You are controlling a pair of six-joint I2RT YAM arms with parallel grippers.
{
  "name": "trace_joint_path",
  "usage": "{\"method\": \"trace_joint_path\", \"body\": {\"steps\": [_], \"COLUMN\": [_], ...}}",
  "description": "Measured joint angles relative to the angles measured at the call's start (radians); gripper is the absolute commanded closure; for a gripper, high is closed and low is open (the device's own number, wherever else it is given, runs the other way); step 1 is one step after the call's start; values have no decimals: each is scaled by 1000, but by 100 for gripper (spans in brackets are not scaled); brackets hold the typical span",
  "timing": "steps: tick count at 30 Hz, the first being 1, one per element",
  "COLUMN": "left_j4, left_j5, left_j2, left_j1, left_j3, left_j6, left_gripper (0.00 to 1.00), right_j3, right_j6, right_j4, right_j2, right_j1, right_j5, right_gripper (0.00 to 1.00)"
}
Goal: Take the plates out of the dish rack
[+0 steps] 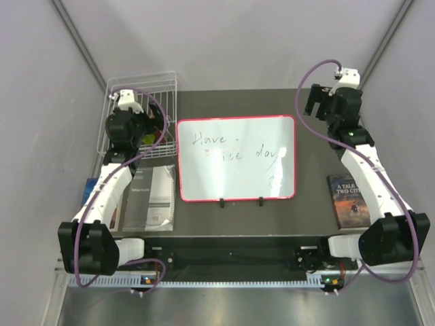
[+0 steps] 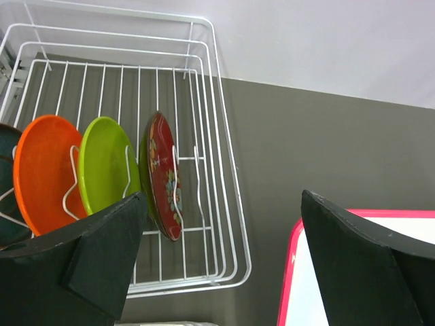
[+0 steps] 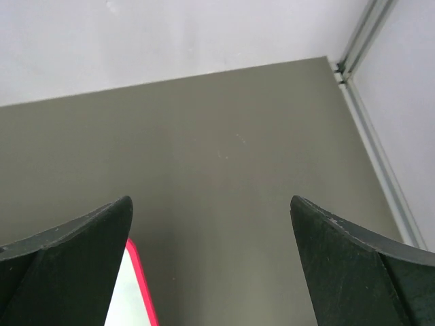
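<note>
The white wire dish rack stands at the table's far left. Upright between its prongs are a red plate with pale markings, a lime green plate, an orange plate and the edge of a dark teal plate. My left gripper hangs open above the rack's near right corner, holding nothing; its left finger is just in front of the red and green plates. From above, the left arm hides most of the plates. My right gripper is open over bare table at the far right.
A red-framed whiteboard with writing lies mid-table; its corner shows in both wrist views. A booklet lies at the near left and a book at the near right. Walls and a metal frame rail close in the table.
</note>
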Motion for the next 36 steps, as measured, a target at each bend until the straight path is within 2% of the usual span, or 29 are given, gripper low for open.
{"method": "trace_joint_path", "body": {"steps": [7, 13, 20, 24, 27, 36], "left_j4": [46, 79, 126, 174, 200, 283], "left_j5": [36, 61, -13, -66, -104, -158], "left_j2": [24, 151, 387, 469, 495, 526], "left_j1": [0, 0, 0, -10, -18, -15], "left_j3": [0, 49, 139, 169, 188, 202], "left_j6": [10, 58, 80, 83, 82, 23], "left_gripper": [1, 5, 11, 13, 19, 15], "right_j3": [12, 26, 32, 32, 32, 30], "right_j6": [-18, -26, -26, -26, -26, -21], "right_j4": [-1, -7, -10, -10, -10, -10], "right_j2": [83, 137, 162, 175, 185, 212], "right_j1": [0, 0, 0, 0, 0, -1], "right_j5": [-77, -101, -108, -109, -112, -123], "right_gripper": [0, 0, 0, 0, 0, 0]}}
